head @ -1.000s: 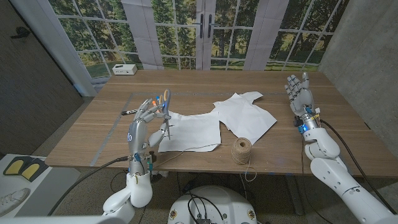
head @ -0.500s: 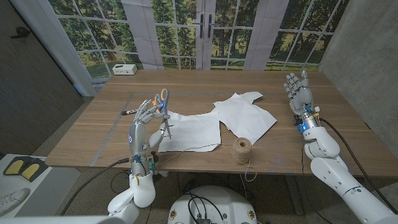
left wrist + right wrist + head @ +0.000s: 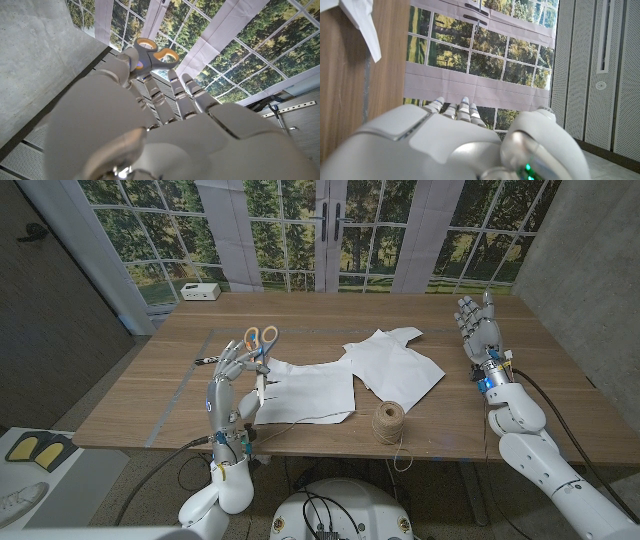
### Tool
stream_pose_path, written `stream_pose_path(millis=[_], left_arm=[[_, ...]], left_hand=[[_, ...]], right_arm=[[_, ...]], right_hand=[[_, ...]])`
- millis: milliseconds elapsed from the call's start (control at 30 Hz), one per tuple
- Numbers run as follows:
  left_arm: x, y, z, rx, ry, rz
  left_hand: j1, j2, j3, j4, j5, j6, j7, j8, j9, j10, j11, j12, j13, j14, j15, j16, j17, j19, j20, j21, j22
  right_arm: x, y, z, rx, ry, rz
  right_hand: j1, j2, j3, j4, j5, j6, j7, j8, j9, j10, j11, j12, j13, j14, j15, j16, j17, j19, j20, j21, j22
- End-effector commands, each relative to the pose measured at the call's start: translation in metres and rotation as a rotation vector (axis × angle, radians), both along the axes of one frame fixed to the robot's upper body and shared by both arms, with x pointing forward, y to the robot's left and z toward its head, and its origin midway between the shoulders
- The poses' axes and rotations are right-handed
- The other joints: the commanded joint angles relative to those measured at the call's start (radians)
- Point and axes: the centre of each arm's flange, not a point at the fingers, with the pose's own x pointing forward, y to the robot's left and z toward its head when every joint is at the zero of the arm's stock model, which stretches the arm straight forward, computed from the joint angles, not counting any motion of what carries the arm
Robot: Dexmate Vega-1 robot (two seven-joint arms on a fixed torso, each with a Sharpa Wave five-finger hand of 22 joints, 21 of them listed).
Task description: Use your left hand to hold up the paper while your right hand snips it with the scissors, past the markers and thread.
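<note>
Left hand: robot's left hand [image 3: 232, 372] is raised at centre left of the head view, fingers up, holding the orange-and-blue-handled scissors [image 3: 262, 352]; the left wrist view shows the scissor handles [image 3: 150, 55] at its fingertips.
Scissors: handles uppermost, blades pointing down toward the paper; I cannot tell whether the tips touch it.
Paper, near sheet: flat white sheet of paper [image 3: 310, 392] lies at frame centre, just right of the left hand.
Paper, far sheet: second white sheet with an uneven edge [image 3: 395, 362] lies right of centre, its corner overlapping the first.
Thread: brown ball of twine [image 3: 389, 421] stands lower centre, near the table's front edge, loose end trailing off.
Marker: dark pen-like marker [image 3: 206, 360] lies left of the scissors.
Right hand: robot's right hand [image 3: 478, 326] is upright at far right, fingers apart, holding nothing, well apart from the paper.
Table: wooden table [image 3: 160, 385].
</note>
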Motion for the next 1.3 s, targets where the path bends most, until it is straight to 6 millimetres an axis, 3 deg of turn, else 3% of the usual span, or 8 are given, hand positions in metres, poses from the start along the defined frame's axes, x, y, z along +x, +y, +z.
stream_pose_path(millis=[33, 167, 267, 700, 1300], left_arm=[[-0.002, 0.005, -0.005, -0.093, -0.024, -0.003], [-0.001, 0.006, -0.008, -0.116, -0.027, -0.001], [-0.002, 0.007, -0.009, -0.124, -0.025, 0.002], [0.005, 0.010, -0.017, -0.143, -0.005, 0.001], [-0.010, 0.019, -0.002, -0.176, -0.085, 0.015]], left_hand=[[0.000, 0.023, 0.050, -0.006, 0.003, -0.002, 0.027, 0.036, -0.009, 0.156, 0.006, 0.024, 0.004, 0.141, -0.186, 0.007, 0.004, 0.029, -0.144, 0.003, 0.002], [0.029, 0.038, 0.086, -0.014, 0.002, -0.025, 0.031, 0.073, -0.025, 0.297, 0.011, 0.028, 0.010, 0.351, -0.191, 0.012, 0.009, 0.044, -0.140, 0.002, 0.003], [0.039, 0.033, 0.093, -0.014, 0.004, -0.024, 0.030, 0.084, -0.029, 0.309, 0.011, 0.042, 0.035, 0.388, -0.191, 0.007, 0.009, 0.038, -0.141, 0.002, 0.004], [0.070, 0.001, 0.112, -0.012, 0.013, 0.028, 0.036, 0.089, -0.079, 0.327, 0.015, 0.088, 0.094, 0.423, -0.192, 0.010, 0.026, 0.023, -0.143, 0.003, 0.005], [0.085, -0.007, 0.124, -0.011, 0.019, 0.029, 0.051, 0.082, -0.106, 0.310, 0.012, 0.087, 0.099, 0.431, -0.192, 0.006, 0.023, 0.017, -0.144, 0.003, 0.005]], right_arm=[[-0.001, 0.002, 0.000, 0.000, 0.001, 0.002], [-0.001, 0.002, 0.001, -0.004, 0.000, 0.004], [-0.001, 0.002, 0.001, -0.004, 0.000, 0.004], [0.004, 0.002, -0.003, 0.024, 0.000, 0.042], [0.010, 0.001, -0.004, 0.042, 0.004, 0.062]], right_hand=[[0.001, 0.004, -0.002, -0.003, -0.002, -0.002, -0.005, 0.000, 0.003, 0.001, -0.002, -0.002, 0.003, -0.001, 0.001, 0.003, 0.003, 0.002, 0.004, 0.001, 0.005], [0.001, 0.004, -0.002, -0.003, -0.002, -0.002, -0.006, 0.001, 0.003, 0.001, -0.002, -0.002, 0.003, 0.001, 0.000, 0.004, 0.003, 0.002, 0.004, 0.001, 0.005], [0.001, 0.005, -0.001, -0.003, -0.002, 0.000, -0.007, 0.001, 0.003, 0.002, -0.002, -0.002, 0.003, 0.001, 0.000, 0.004, 0.003, 0.003, 0.003, 0.001, 0.005], [-0.001, 0.005, -0.002, -0.002, -0.004, 0.001, -0.006, 0.001, 0.003, 0.002, -0.001, -0.001, 0.003, 0.002, 0.000, 0.004, 0.003, 0.010, 0.000, 0.003, 0.004], [-0.002, 0.007, -0.001, -0.002, -0.005, 0.002, -0.005, 0.001, 0.003, 0.003, 0.001, -0.001, 0.003, 0.009, -0.003, 0.005, 0.003, 0.019, -0.002, 0.006, 0.004]])
